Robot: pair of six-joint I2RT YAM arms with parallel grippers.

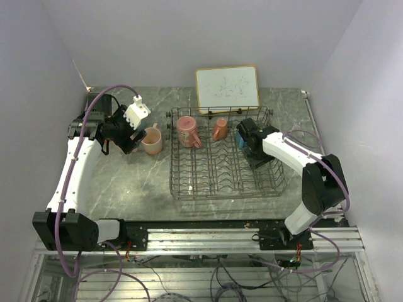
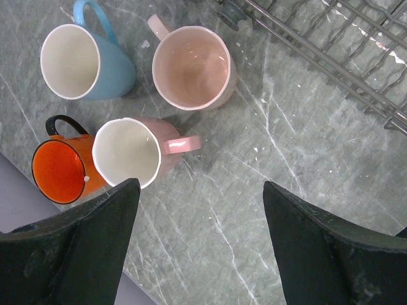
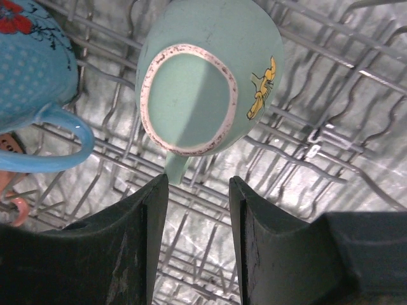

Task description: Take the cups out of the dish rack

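**Top external view.** The dish rack (image 1: 223,160) stands on the desk (image 1: 138,189), with a whiteboard (image 1: 227,88) behind it. A pink mug (image 1: 187,131) and a salmon mug (image 1: 220,129) sit in its far rows. A peach mug (image 1: 152,139) stands just left of the rack.

**Left wrist view.** The left tool (image 2: 200,216) has its fingers wide apart with nothing between them. Left of the rack, the peach mug, a blue mug (image 2: 82,60), a pink-handled mug (image 2: 137,152) and an orange mug (image 2: 60,170) stand upright on the desk.

**Right wrist view.** The right tool (image 3: 198,181) has its fingers narrowly apart and grips nothing. An inverted teal mug (image 3: 203,82) rests on the rack's tines, its handle at the fingertips. A flowered blue mug (image 3: 32,70) sits beside it.
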